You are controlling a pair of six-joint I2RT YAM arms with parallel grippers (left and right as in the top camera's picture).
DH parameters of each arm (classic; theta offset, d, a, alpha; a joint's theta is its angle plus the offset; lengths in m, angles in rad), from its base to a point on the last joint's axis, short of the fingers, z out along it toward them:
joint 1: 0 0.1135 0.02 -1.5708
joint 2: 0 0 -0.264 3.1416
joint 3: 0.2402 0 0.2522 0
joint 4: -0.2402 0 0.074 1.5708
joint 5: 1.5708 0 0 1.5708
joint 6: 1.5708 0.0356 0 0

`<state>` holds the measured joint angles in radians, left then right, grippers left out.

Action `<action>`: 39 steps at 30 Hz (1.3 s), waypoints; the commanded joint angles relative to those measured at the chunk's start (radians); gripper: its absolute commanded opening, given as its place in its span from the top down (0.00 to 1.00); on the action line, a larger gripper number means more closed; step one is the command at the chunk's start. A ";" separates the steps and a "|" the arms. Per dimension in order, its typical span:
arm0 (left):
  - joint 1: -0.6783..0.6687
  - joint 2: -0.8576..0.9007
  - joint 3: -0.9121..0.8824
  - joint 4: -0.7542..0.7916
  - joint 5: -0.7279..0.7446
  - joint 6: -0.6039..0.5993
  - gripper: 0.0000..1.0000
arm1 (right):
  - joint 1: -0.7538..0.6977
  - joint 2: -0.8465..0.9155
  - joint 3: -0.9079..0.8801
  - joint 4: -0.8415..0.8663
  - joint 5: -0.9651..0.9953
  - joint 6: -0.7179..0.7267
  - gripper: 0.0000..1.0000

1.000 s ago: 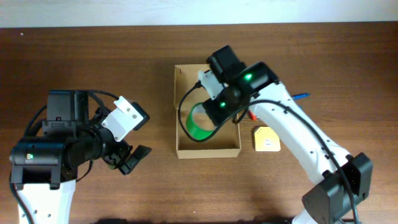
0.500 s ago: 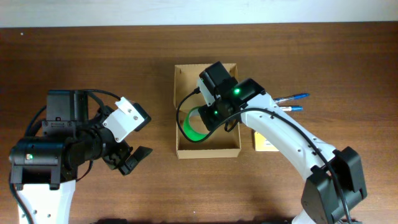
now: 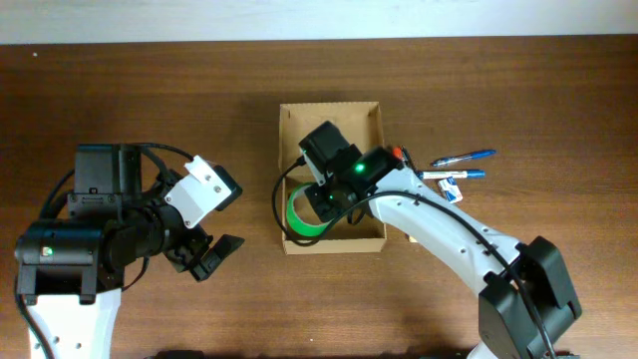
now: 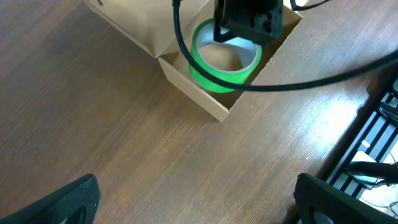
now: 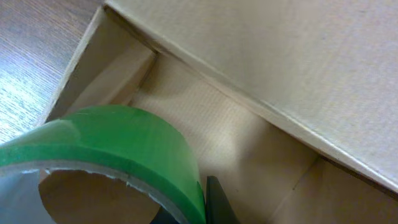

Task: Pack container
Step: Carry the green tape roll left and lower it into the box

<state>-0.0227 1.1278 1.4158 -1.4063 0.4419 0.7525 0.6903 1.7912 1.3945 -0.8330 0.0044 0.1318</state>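
Note:
The container (image 3: 289, 125) is an open tan cardboard box in the middle of the table; it also shows in the left wrist view (image 4: 199, 99) and fills the right wrist view (image 5: 261, 143). My right gripper (image 3: 321, 204) is shut on the wall of a green tape roll (image 3: 299, 217), holding it inside the box at its near left corner. The roll shows in the left wrist view (image 4: 217, 71) and the right wrist view (image 5: 124, 143). My left gripper (image 3: 204, 254) is open and empty over the bare table, left of the box.
Two blue pens (image 3: 464, 158) and a small red thing (image 3: 401, 154) lie right of the box, by the right arm. Dark metal framing (image 4: 367, 143) stands at the table's edge in the left wrist view.
My right gripper has carried the green tape roll down and to the left, deeper into the box's near left corner. A yellow object by the box is now hidden under the arm. The left arm is still.

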 commanded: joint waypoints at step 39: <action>0.006 -0.001 0.020 -0.001 0.022 0.021 0.00 | 0.010 0.028 0.111 -0.126 0.056 0.015 0.63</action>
<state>-0.0227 1.1278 1.4158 -1.4067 0.4419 0.7525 0.7002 1.8534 1.4239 -0.9363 0.0448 0.1493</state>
